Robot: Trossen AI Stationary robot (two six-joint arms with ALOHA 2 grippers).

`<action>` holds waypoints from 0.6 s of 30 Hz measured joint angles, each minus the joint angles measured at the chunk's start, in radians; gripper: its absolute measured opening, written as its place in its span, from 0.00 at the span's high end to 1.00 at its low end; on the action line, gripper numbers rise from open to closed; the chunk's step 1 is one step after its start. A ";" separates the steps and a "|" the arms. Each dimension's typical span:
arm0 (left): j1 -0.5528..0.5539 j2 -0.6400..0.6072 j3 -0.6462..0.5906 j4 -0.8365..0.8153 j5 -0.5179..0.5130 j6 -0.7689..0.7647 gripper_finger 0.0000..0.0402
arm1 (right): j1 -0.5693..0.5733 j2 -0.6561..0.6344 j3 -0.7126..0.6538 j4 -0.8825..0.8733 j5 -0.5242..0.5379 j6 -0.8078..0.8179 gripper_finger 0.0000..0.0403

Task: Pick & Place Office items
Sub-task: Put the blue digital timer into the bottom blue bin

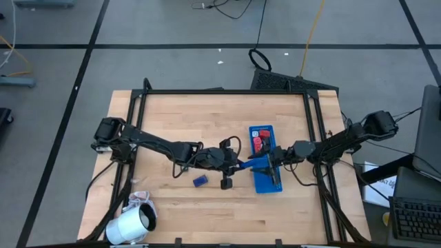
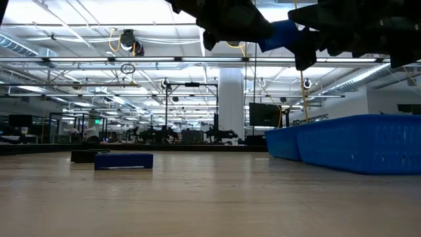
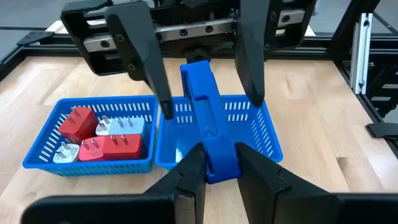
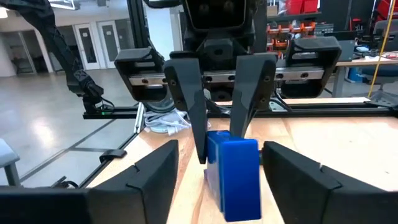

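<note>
Bright overhead ceiling lights, soft shadows, low view foreground blurry

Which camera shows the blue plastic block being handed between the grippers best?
Left wrist view: the blue plastic block sits clamped in the left gripper, full length visible. Right wrist view shows its end, high view a sliver, low view a bit.

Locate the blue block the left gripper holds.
The blue block is clamped in the left gripper above the blue baskets, between the right gripper's open fingers near table centre.

Two blue baskets sit end to end right of centre; a white roll (image 1: 129, 225) lies at the table's (image 1: 172, 117) front-left corner
</note>
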 joint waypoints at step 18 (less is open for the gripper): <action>0.000 0.000 0.000 0.000 0.004 0.002 0.81 | 0.000 0.000 0.000 -0.024 -0.003 -0.032 0.82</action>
